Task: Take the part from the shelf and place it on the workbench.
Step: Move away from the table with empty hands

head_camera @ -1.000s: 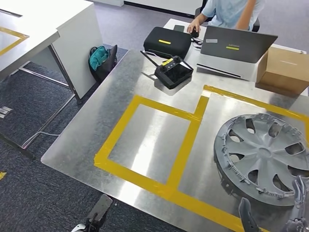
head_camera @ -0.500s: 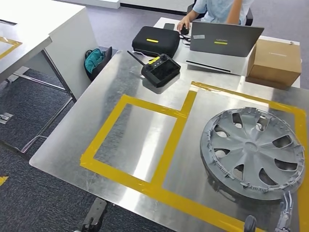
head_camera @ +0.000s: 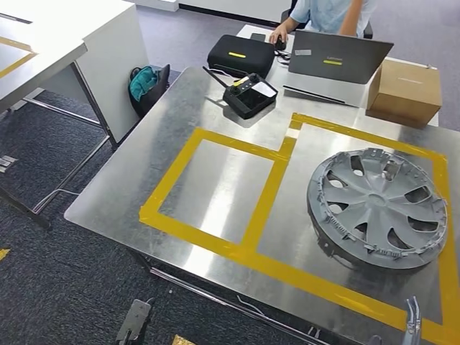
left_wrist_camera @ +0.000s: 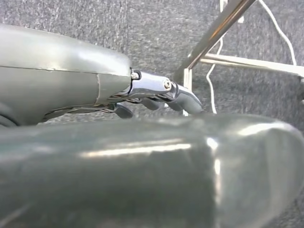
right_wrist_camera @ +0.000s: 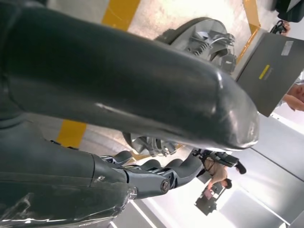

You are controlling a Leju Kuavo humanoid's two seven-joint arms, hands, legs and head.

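Wheel cover (head_camera: 378, 208) lies on taped steel workbench (head_camera: 179, 126), apparently flat.

The right hand (head_camera: 412, 322) is cut off by the head view's lower edge.

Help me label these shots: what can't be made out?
- Right hand: head view, cut off by the bottom edge.
- Wheel cover: right wrist view, mostly hidden behind the thumb.
- Left hand: left wrist view, fingers partly hidden by the thumb.
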